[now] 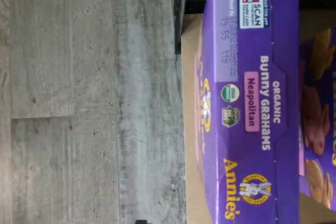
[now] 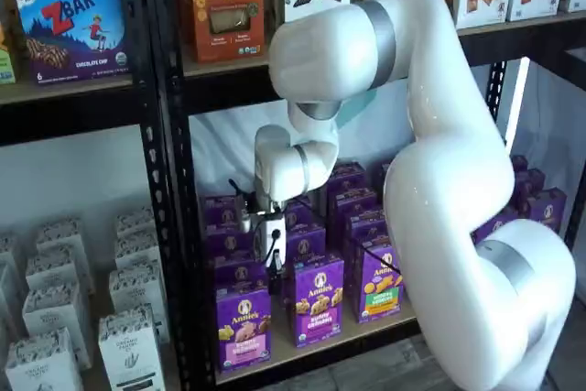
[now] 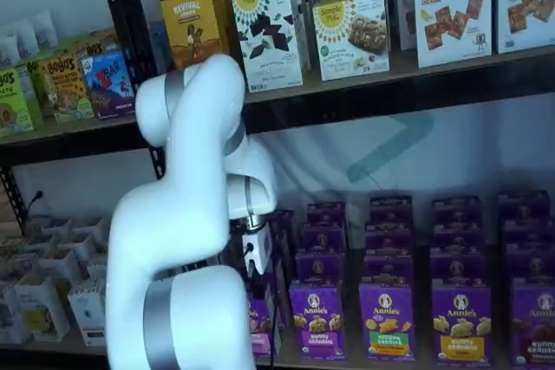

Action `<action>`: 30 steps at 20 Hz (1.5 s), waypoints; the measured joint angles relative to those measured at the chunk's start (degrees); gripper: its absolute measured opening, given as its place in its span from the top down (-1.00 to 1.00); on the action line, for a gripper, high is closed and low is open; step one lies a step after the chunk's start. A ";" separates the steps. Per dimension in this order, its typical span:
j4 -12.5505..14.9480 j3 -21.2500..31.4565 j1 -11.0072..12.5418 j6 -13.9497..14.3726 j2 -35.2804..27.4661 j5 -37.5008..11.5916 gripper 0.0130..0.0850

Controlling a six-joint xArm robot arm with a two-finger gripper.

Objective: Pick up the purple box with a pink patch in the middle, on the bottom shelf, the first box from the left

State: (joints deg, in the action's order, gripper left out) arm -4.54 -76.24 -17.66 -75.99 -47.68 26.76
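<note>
risk first: the purple box (image 2: 243, 325) stands at the lower middle of a shelf view, at the front edge of the bottom shelf (image 2: 311, 354), with a second purple carton (image 2: 318, 298) just beside it, so i judge that a finger coming down slightly off line could catch that neighbour or push the target back into the cartons stacked behind it. gripper (image 2: 272, 258) hangs just above the box in the centre of that shelf view, but its fingers merge with the dark cartons behind and i see no gap in the pictures; going by its spread, the pincer stands wide and holds nothing. pink patch (image 2: 245, 337) shows low on the carton's front. in the wrist view the carton's purple top, with a bunny logo and a pink flavour tag, fills the frame beside grey floor. in the other shelf view the white arm (image 3: 186, 214) covers most of the box, so contact cannot be judged there.
</note>
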 joint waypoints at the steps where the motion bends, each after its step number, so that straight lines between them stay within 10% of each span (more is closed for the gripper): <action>1: 0.26 0.00 -0.07 0.30 -0.10 -0.22 -1.00; 30: 2.65 -8.00 -3.10 5.51 -6.75 4.00 -1.00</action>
State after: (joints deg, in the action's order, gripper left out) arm -1.88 -84.24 -20.76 -70.48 -54.43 30.76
